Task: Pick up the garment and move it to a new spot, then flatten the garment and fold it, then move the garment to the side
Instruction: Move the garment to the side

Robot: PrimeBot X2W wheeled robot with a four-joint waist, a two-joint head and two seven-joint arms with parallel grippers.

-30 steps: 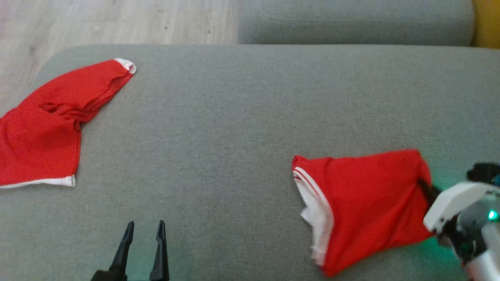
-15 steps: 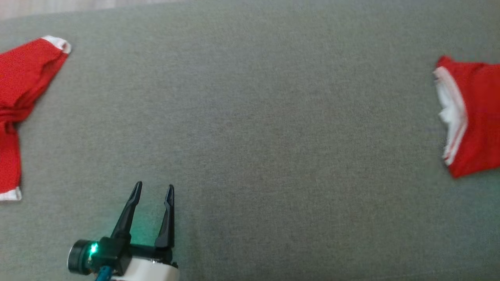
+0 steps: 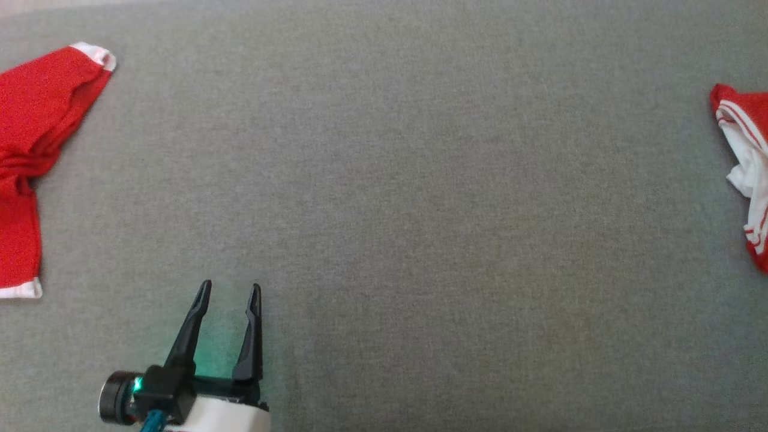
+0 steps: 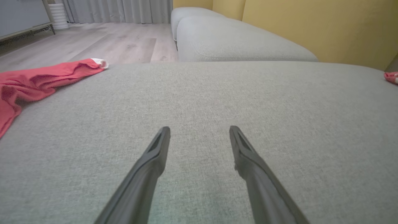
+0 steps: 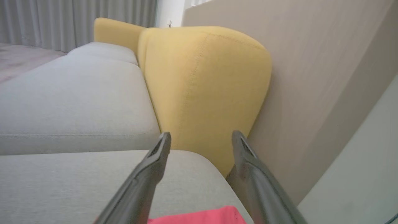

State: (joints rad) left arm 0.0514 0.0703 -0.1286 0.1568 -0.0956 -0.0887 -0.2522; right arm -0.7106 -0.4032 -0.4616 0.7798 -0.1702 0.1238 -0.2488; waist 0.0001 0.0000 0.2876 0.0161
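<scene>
At the cushion's left edge the red garment lies rumpled, likely soft and light; its white hem suits pinching. Left tool and right tool gape empty.

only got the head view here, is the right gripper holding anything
observer: no, the right gripper is open, with nothing between its fingers.
operator: where's it pointing
observer: at a yellow backrest just past the corner of the grey seat.
operator: and the red garment on my right edge
observer: a strip of red garment shows low between its fingers, at the bottom edge of the right wrist view. I cannot tell whether they touch it.
</scene>
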